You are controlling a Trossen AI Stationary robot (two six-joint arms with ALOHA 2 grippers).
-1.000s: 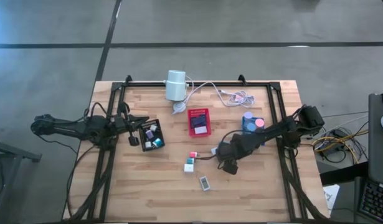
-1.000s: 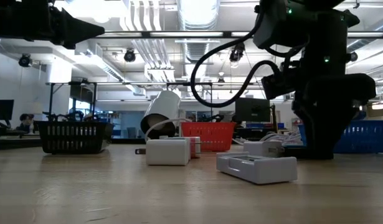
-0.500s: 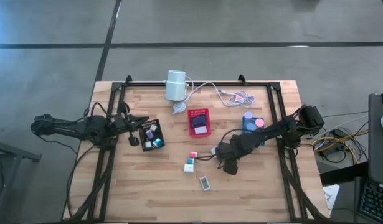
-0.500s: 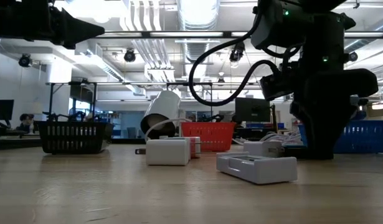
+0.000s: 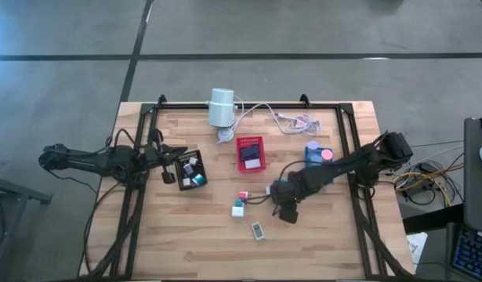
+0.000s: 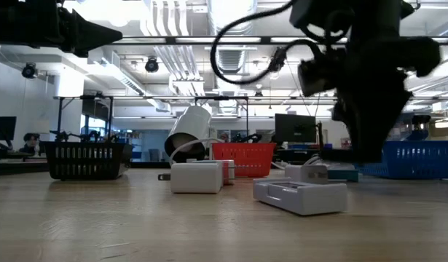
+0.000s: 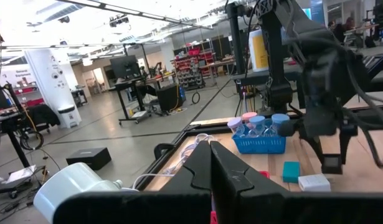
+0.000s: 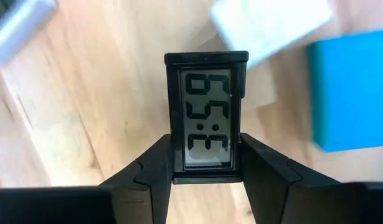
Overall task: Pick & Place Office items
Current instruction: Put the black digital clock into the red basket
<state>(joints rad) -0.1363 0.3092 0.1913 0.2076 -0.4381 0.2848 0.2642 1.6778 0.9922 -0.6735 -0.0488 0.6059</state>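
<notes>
A: Clock (image 8: 207,117), black-framed with a digit display: where does it sit?

B: Between the fingers (image 8: 155,168) of the right gripper (image 5: 288,211), clamped on both sides, held above the wood table (image 5: 319,243). The right wrist view shows the display facing the camera.

A: Position of the right gripper?

B: Near the table's middle, slightly right, just right of the loose pieces. In the low view it hangs clear of the surface.

A: What lies under the clock?

B: A white block (image 8: 272,25) and a teal block (image 8: 350,93) on the wood, both blurred.

A: Loose items on the table?

B: A pink piece (image 5: 243,195) and a white piece (image 5: 237,210) left of the gripper, close together. A grey flat piece (image 5: 258,230) lies nearer, apart from them.

A: Left gripper (image 5: 178,160)?

B: At the left side, by the black tray (image 5: 183,159). Its fingers (image 7: 235,180) meet, pressed together with nothing between them.

A: Tray contents?

B: The black tray holds small white, teal and purple pieces. The red tray (image 5: 241,143), far of centre, holds a white piece. The blue tray (image 5: 310,150), right of it, holds round blue and pink pieces.

A: Anything else on the table?

B: A white cylinder (image 5: 221,107) at the far edge, with a cable (image 5: 264,108) running right.
</notes>
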